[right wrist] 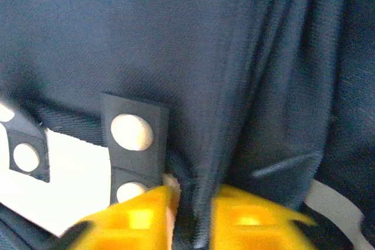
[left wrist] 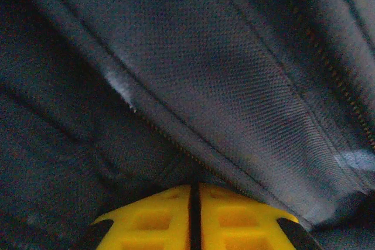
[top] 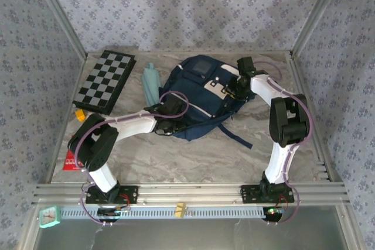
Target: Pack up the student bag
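Right fingers [right wrist: 140,215] pinch student bag [top: 190,89] fold; white patch [right wrist: 70,174] beside.

left wrist view | navy blue woven-fabric student bag [left wrist: 246,86] sits close to the lens, folds and seams running diagonally | fine zipper line [left wrist: 170,141] slants down toward bottom centre | small pale scuff [left wrist: 120,86] on a seam ridge | left gripper [left wrist: 194,187] at bottom edge, yellow fingers [left wrist: 146,221] pressed together, thin dark slit between, tips against the fabric
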`<state>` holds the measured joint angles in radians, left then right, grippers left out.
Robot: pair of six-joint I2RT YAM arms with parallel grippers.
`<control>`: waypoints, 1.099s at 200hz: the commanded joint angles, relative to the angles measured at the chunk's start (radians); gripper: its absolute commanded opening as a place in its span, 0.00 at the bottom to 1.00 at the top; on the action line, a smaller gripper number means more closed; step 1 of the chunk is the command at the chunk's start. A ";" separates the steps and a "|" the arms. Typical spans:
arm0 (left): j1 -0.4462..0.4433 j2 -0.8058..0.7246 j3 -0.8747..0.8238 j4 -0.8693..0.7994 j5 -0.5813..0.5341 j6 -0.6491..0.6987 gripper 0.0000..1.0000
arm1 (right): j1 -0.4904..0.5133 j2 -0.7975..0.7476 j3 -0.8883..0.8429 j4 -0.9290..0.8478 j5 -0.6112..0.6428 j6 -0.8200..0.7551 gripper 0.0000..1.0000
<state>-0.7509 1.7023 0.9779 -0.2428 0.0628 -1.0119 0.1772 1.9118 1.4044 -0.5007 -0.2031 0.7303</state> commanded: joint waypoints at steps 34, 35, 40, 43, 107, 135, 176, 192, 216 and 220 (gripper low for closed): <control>0.082 0.119 0.121 -0.128 -0.158 0.170 0.15 | -0.056 -0.165 -0.119 0.152 -0.085 0.100 0.00; 0.084 0.121 0.122 -0.126 -0.159 0.172 0.15 | -0.056 -0.169 -0.121 0.154 -0.087 0.103 0.00; 0.093 0.123 0.130 -0.114 -0.161 0.183 0.16 | -0.057 -0.190 -0.132 0.167 -0.091 0.119 0.00; 0.097 0.123 0.134 -0.105 -0.161 0.193 0.17 | -0.058 -0.202 -0.139 0.176 -0.098 0.128 0.00; 0.229 0.122 0.243 -0.059 -0.152 0.353 0.30 | -0.068 -0.391 -0.334 0.508 -0.182 0.435 0.00; 0.241 0.027 0.236 -0.110 -0.133 0.350 0.45 | -0.066 -0.457 -0.382 0.553 -0.122 0.495 0.00; 0.092 -0.151 0.241 -0.227 -0.169 0.201 0.55 | -0.027 -0.529 -0.454 0.604 -0.035 0.585 0.00; -0.022 -0.166 0.279 -0.225 -0.169 0.141 0.58 | -0.018 -0.548 -0.470 0.609 -0.015 0.609 0.00; -0.135 -0.091 0.362 -0.172 -0.119 0.081 0.62 | -0.014 -0.560 -0.482 0.628 -0.014 0.635 0.00; -0.148 -0.072 0.381 -0.166 -0.114 0.079 0.62 | -0.014 -0.564 -0.482 0.631 -0.017 0.641 0.00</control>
<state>-0.8280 1.5620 1.2812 -0.4229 -0.0837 -0.8490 0.1589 1.4147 0.9043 -0.0174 -0.2379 1.3052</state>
